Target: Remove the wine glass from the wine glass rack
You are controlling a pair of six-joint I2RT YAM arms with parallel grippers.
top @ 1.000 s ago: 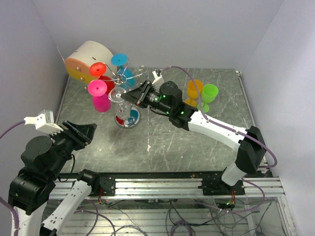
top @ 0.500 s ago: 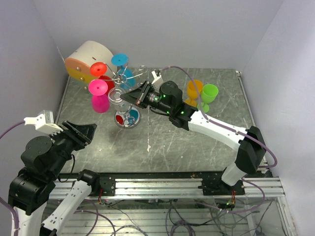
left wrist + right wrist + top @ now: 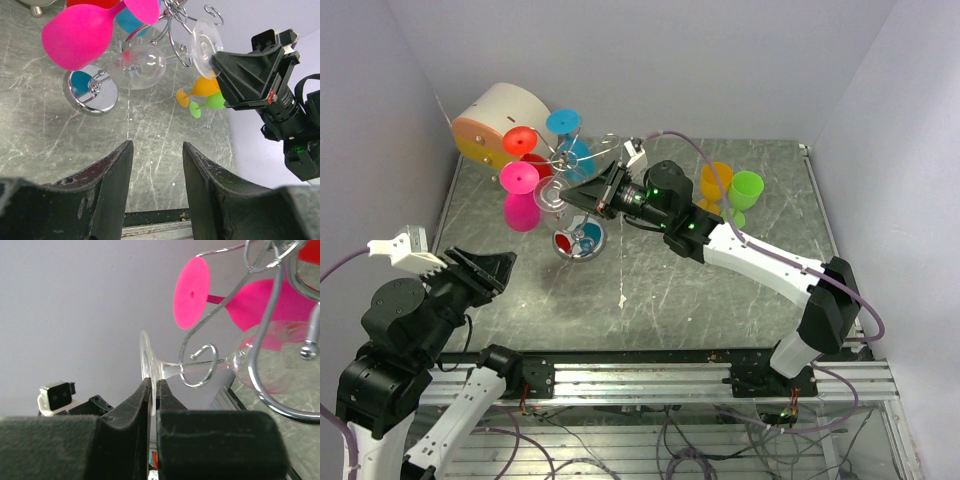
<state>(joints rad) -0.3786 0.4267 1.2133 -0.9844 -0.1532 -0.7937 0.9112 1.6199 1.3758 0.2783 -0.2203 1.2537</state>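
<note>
The wine glass rack (image 3: 578, 238) is a silver wire stand with a round chrome base, left of the table's middle. A clear wine glass (image 3: 551, 194) lies tilted among its wire arms. My right gripper (image 3: 586, 192) is shut on the glass's round foot (image 3: 146, 365); the stem (image 3: 197, 362) passes through a curled wire loop of the rack (image 3: 257, 340). The left wrist view shows the clear bowl (image 3: 140, 70), its foot (image 3: 205, 42) and the chrome base (image 3: 92, 92). My left gripper (image 3: 508, 268) is open and empty near the front left (image 3: 157, 150).
Pink (image 3: 523, 195), red (image 3: 523, 145) and blue (image 3: 566, 135) glasses hang on the rack. A beige drum with an orange face (image 3: 495, 120) stands at the back left. Orange (image 3: 714, 185) and green (image 3: 745, 192) glasses stand at the back right.
My right gripper has shifted slightly left and up with the clear glass's foot in it, and the bowl has swung left toward the pink glass. The left arm has not moved.
</note>
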